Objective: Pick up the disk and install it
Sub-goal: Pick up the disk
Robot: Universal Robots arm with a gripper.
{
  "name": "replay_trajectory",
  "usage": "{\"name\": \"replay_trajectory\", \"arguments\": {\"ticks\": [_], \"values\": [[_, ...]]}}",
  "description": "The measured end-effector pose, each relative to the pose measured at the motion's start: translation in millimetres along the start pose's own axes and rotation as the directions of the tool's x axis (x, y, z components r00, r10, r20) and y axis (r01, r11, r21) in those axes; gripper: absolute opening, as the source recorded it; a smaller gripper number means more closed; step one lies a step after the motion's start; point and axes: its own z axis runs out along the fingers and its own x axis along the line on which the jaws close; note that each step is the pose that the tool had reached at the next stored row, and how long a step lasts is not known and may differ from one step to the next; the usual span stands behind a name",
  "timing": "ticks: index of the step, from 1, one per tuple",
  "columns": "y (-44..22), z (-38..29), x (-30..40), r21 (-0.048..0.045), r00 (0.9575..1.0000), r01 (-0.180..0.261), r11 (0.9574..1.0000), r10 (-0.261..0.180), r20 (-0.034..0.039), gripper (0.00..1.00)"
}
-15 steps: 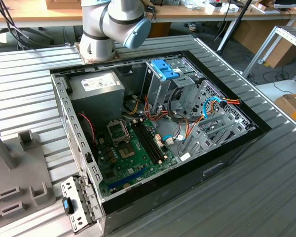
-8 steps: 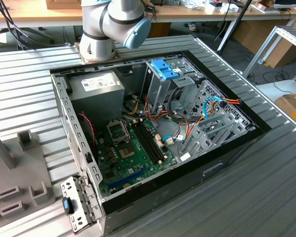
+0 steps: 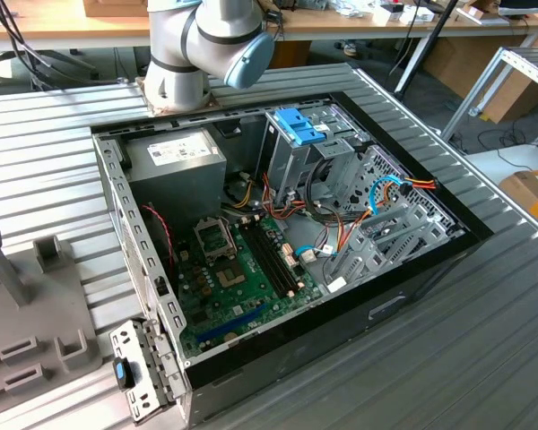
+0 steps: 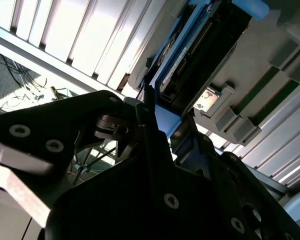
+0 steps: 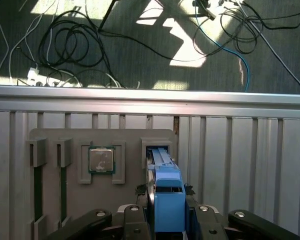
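Gripping the disk on edge, we are keeping our gripper with its fingers clamped against the disk's two broad sides. The disk's far end is sitting at a slot of the grey tray, just beside the tray's pocket, which is holding a processor chip.

blue-railed disk stands on edge, seemingly in a tray slot.

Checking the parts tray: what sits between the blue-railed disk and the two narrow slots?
A processor chip in its square holder, between the disk and the slots, in the first wrist view.
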Motion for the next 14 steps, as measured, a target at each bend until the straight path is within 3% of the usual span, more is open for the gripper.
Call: {"name": "replay_trajectory", "arguments": {"ticks": [8, 9, 10, 14], "values": [[0.0, 0.1, 0.0, -0.0002, 1.0000, 0.000, 1.0000, 0.000, -0.0004, 0.37], [0.0, 0.2, 0.1, 0.0000, 1.0000, 0.000, 1.0000, 0.000, 0.0012, 0.37], [0.1, 0.3, 0.1, 0.0006, 0.9999, 0.000, 1.0000, 0.000, 0.0118, 0.37], [0.0, 0.1, 0.2, -0.0003, 1.0000, 0.000, 1.0000, 0.000, 0.0083, 0.37]]}}
